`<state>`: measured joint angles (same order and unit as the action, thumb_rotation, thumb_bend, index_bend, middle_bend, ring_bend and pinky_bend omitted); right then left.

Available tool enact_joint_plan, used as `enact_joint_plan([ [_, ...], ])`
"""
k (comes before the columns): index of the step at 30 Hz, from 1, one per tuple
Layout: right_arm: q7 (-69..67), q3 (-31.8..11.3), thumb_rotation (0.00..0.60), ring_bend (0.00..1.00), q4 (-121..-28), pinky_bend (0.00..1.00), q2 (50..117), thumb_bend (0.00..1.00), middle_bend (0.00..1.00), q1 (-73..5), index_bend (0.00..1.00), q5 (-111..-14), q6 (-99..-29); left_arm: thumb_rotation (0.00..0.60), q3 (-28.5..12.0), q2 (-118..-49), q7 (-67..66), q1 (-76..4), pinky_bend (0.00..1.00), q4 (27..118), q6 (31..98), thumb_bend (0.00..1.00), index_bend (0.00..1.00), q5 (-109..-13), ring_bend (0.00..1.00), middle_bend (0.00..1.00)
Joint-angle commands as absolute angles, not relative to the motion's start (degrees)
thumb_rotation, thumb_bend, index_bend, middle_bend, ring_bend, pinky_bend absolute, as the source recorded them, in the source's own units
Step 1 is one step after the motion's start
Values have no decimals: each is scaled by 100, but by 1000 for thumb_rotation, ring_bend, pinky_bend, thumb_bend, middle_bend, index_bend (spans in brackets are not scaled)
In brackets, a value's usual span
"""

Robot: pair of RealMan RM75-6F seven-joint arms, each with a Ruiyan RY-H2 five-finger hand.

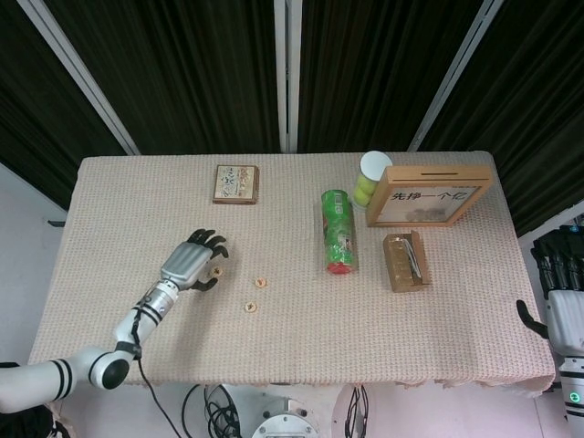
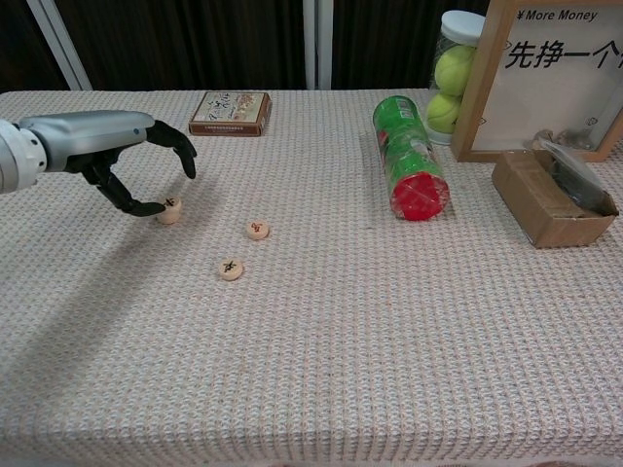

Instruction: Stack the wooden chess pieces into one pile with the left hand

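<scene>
Four round wooden chess pieces lie on the tablecloth, two of them stacked. The stack [image 2: 170, 208] [image 1: 217, 271] sits under my left hand [image 2: 117, 156] [image 1: 193, 260]; the thumb tip touches its left side while the other fingers arch above it, lifted off. A third piece [image 2: 257, 230] [image 1: 260, 283] with a red mark lies to the right. The fourth piece [image 2: 231, 269] [image 1: 249, 307] lies nearer the front. My right hand [image 1: 558, 292] hangs beyond the table's right edge, fingers apart, holding nothing.
A small card box [image 2: 231, 112] lies at the back left. A green can [image 2: 409, 156] lies on its side mid-table. A tennis ball jar [image 2: 450, 78], a framed sign [image 2: 545, 78] and an open cardboard box [image 2: 550, 195] stand at the right.
</scene>
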<state>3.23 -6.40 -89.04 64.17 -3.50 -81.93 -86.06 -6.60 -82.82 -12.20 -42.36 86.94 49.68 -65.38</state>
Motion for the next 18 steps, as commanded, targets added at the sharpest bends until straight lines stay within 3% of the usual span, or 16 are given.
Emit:
enact_joint_plan([
  [1,308,-654,600,0,-8914,0,6410,270,0,-352,0,-8182,-8609,600,-500,-8057,-1412,-4010,43,9283,5498,302,289,-6995,0,105],
  [8,301,-663,600,0,-8908,0,6413,273,0,-351,0,-8144,-8591,600,15,-8127,-1606,-3634,44,9709,6061,300,326,-7821,0,105],
  [18,267,-649,600,0,-8899,0,6397,272,0,-326,0,-8155,-8613,600,271,-8689,-1913,-3649,40,8869,6047,299,356,-8543,0,95],
])
